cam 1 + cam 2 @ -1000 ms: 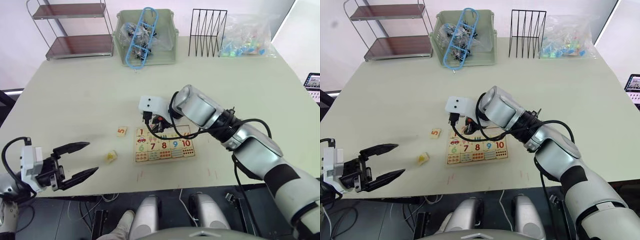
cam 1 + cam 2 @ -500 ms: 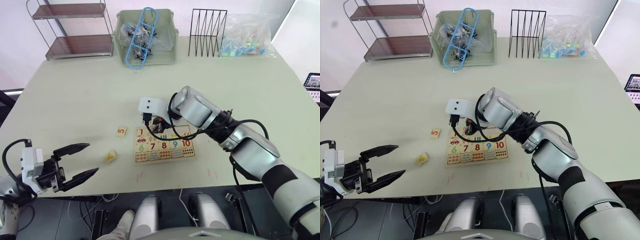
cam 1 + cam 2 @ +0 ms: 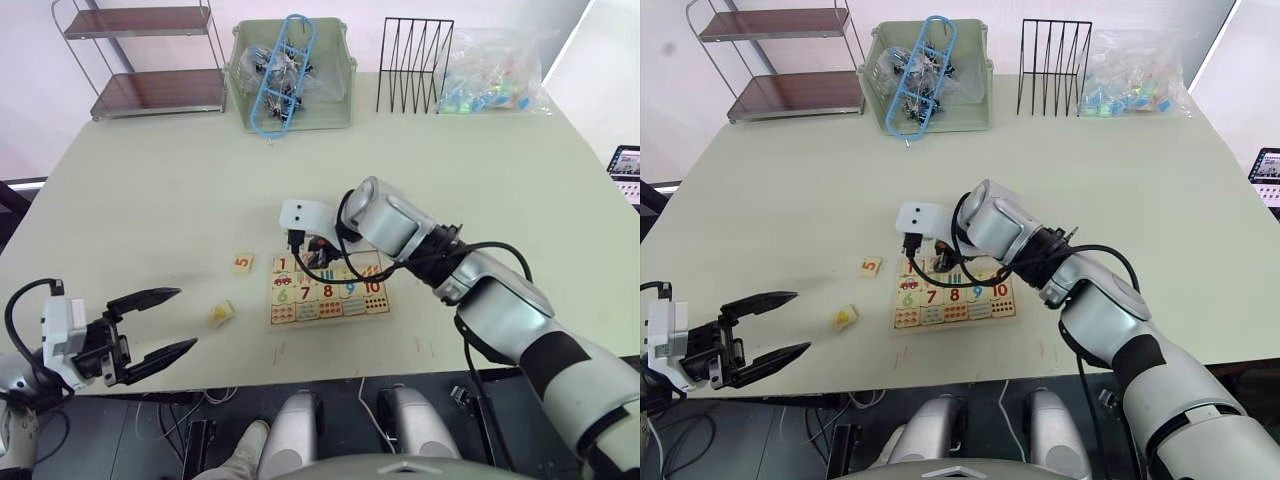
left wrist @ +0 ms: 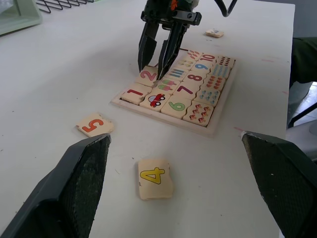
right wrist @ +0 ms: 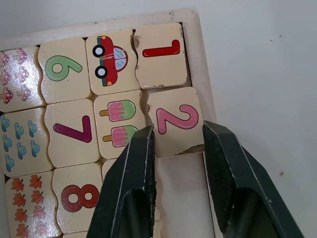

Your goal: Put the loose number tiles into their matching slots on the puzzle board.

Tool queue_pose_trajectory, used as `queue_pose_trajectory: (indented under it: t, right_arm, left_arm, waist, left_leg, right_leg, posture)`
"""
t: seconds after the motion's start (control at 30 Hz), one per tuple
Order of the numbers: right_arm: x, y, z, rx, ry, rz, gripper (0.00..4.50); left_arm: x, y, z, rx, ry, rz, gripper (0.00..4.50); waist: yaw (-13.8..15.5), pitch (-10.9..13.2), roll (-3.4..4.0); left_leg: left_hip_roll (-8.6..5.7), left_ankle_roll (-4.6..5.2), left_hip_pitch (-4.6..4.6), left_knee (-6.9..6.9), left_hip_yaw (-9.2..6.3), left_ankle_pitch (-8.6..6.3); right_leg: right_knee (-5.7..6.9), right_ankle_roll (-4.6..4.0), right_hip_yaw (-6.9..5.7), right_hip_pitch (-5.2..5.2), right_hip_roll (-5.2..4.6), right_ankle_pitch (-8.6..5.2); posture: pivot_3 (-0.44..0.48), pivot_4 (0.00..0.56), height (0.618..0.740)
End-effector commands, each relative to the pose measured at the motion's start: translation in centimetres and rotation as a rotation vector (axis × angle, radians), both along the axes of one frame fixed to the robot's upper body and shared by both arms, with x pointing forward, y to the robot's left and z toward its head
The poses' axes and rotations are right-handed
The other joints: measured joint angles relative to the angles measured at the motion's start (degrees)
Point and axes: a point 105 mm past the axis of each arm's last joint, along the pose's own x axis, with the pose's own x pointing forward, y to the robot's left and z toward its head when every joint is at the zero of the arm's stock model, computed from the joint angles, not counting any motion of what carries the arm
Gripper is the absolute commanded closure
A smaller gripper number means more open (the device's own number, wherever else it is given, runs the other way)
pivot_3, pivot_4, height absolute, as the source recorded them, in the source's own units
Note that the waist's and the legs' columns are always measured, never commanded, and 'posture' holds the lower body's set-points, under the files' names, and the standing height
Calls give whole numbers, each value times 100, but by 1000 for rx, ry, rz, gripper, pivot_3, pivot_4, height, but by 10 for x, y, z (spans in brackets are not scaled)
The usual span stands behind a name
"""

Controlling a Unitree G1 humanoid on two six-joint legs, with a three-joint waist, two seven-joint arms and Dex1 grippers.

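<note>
On the bench: the puzzle board (image 3: 326,287) lies near the middle, toward the near edge.
Done: tile 1 (image 5: 161,54) sits in its slot at the board's left end; tile 2 (image 5: 175,120) lies in the next slot, a little skewed.
Left: tile 5 (image 3: 243,263) and tile 4 (image 3: 221,313) lie loose on the bench left of the board; another tile (image 4: 214,33) lies loose beyond the board — numeral unreadable. Roughly two of five placed, I judge.
Right claw (image 5: 177,148): reaches in over the upper row, tips pointing down, fingers slightly parted astride tile 2 — gripping or just freed, unclear.
Left claw (image 3: 165,322): hovers low at the near left edge, spread wide, holding nothing.
</note>
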Motion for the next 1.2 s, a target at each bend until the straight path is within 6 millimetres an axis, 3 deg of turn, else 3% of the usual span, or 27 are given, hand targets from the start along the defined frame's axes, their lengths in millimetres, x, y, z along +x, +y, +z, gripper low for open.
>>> queue_pose_trajectory:
  t: [0.03, 1.2]
  right_arm:
    - [-2, 5, 5, 29, -1, 22, 3658]
    - [-6, 9, 9, 36, 6, 56, 3658]
  left_arm:
    - [-2, 5, 6, 16, -28, 7, 0]
    - [-5, 14, -5, 13, -16, 7, 0]
  waist:
    - [0, 0, 0]
    - [-3, 1, 2]
  left_leg:
    - [0, 0, 0, 0, 0, 0]
    - [0, 0, 0, -4, 0, 0]
  right_leg:
    - [0, 0, 0, 0, 0, 0]
    - [-1, -1, -1, -2, -8, -1]
  posture:
    - [0, 150, 739]
    - [0, 150, 739]
